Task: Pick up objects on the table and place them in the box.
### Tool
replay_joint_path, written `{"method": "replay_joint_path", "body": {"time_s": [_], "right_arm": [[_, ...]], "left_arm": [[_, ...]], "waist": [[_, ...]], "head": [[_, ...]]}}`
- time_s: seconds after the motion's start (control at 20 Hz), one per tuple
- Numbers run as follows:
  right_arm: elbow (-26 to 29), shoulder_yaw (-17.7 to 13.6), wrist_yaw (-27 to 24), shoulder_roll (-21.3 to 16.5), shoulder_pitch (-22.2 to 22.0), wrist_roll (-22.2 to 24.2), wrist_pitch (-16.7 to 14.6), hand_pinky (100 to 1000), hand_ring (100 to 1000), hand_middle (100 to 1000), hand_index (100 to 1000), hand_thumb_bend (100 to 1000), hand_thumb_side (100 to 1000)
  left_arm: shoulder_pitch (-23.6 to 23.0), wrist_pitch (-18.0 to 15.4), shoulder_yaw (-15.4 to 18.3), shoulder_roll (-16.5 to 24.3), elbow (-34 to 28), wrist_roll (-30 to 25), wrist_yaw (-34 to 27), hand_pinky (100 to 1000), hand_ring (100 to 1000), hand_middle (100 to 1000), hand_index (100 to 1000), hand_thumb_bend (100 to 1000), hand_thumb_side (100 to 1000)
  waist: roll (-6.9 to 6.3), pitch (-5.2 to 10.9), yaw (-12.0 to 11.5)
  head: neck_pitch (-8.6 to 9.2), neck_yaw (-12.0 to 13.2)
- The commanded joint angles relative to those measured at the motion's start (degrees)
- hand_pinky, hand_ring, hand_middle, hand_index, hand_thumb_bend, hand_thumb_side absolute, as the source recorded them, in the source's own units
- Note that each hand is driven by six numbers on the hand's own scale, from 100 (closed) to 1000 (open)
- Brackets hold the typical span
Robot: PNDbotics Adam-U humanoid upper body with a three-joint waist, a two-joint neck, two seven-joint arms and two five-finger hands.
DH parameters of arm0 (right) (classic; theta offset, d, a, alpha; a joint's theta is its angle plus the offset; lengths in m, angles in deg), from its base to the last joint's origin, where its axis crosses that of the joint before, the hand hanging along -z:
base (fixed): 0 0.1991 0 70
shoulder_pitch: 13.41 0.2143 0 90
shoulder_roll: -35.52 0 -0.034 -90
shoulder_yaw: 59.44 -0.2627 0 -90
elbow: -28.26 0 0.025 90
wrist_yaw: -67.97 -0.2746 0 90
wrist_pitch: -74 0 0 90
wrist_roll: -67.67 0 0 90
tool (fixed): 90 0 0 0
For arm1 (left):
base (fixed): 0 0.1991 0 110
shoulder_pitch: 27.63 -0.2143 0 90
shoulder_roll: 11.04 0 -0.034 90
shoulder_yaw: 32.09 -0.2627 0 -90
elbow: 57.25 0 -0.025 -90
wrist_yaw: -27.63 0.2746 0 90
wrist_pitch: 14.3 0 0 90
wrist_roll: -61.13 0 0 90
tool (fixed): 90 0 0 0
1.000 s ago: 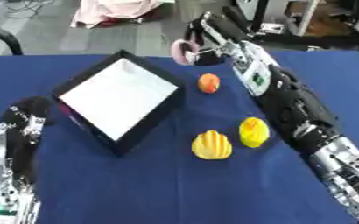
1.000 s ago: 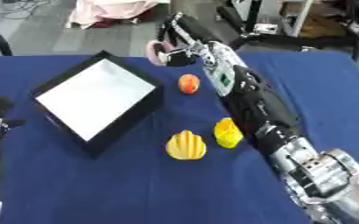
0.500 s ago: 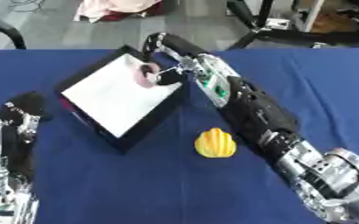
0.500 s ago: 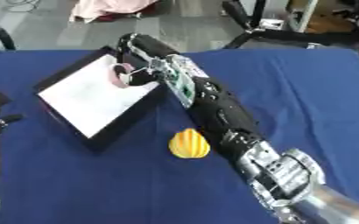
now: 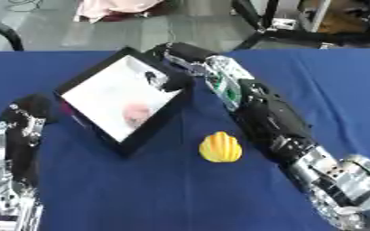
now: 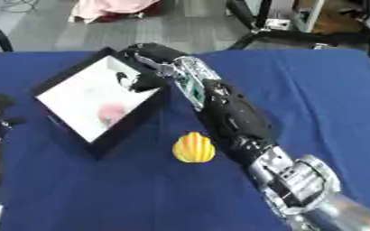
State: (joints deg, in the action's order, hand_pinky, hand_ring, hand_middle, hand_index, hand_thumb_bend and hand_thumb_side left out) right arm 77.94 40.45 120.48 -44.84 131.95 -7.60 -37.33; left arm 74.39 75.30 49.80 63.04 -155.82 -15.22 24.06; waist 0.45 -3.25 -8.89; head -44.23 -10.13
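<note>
Our right robot hand (image 6: 137, 81) hung over the box (image 5: 90, 74), fingers relaxed and empty; we judged a drop-off step just done. A pink object (image 5: 137, 113) lay inside, just below it. Next we needed the yellow ridged object (image 5: 220, 147), on the table (image 5: 338, 90) nearer us. Our left robot hand (image 5: 26, 113) sat idle.

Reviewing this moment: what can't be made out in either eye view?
- Right hand: blurred over the box; finger pose unclear.
- Pink object in the box: a smear, shape unreadable.
- Table right of the yellow object: covered by the right forearm.
- Left hand: dark, blurred, at the left edge.
</note>
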Motion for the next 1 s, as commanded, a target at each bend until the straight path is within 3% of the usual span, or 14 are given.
{"method": "replay_joint_path", "body": {"time_s": [0.05,0.1,0.4,1.0], "right_arm": [[2.37,-1.21,-1.61,-4.72,0.64,1.4,1.47,862,798,784,934,100,226],[2.19,-1.41,-1.67,-5.76,0.36,2.32,1.66,867,801,781,940,100,184],[-1.7,-3.35,1.09,-9.36,-1.3,5.55,2.83,878,812,792,949,100,227],[-13.76,-6.02,14.09,-6.79,-1.38,-1.02,7.09,883,815,794,940,100,277]], "left_arm": [[0.17,-0.14,0.63,1.3,-0.78,0.38,0.25,627,849,595,684,756,577],[0.11,-0.15,0.71,1.4,-0.75,0.46,0.28,627,848,594,684,756,577],[0.08,-0.08,1.09,1.72,-0.78,0.89,0.39,626,848,594,684,758,577],[0.58,0.17,0.75,1.16,-0.93,0.66,0.21,625,848,592,684,760,576]], "waist": [[0.75,0.29,0.39],[0.83,0.34,0.6],[0.8,0.41,1.24],[0.08,-0.06,0.41]], "head": [[0.11,0.77],[0.11,1.02],[0.11,1.91],[0.11,1.01]]}}
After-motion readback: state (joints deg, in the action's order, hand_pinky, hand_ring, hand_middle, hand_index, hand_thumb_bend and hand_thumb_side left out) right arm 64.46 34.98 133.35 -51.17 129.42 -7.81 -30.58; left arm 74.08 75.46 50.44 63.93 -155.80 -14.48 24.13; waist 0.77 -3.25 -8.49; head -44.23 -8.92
